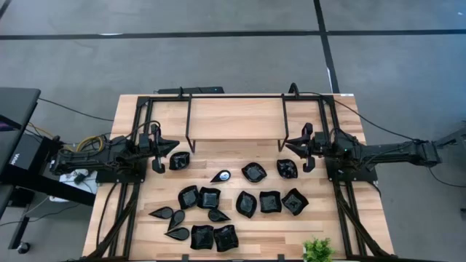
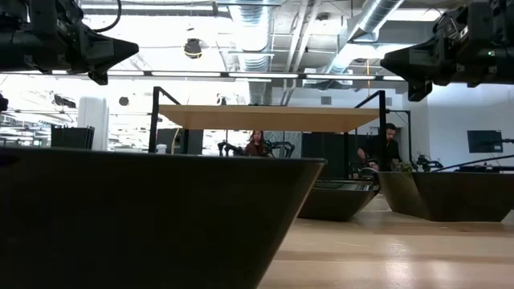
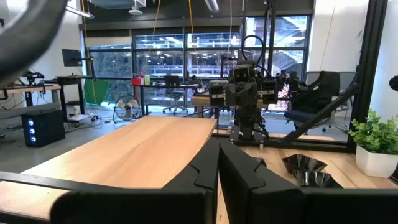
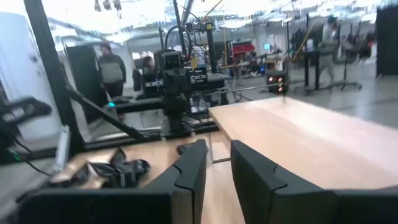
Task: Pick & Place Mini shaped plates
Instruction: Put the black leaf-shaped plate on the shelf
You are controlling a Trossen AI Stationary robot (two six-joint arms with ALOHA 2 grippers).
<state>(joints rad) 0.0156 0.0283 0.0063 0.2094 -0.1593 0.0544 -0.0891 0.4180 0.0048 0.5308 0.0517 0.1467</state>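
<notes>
Below and between both raised arms, mini shaped plates on the table; left jaws closed, right jaws slightly parted, both empty.

We are two matte black arms of boxy jointed segments, each ending in a gripper with two angular, notched black fingers; black cables trail from both bases, with yellow wires at our left base

No readable text, label, brand, number or sign anywhere in the four views. Faint pale marks on the black case at the table's left edge, too small to make out. Lit panels on equipment in the room behind, blurred beyond reading.
</notes>
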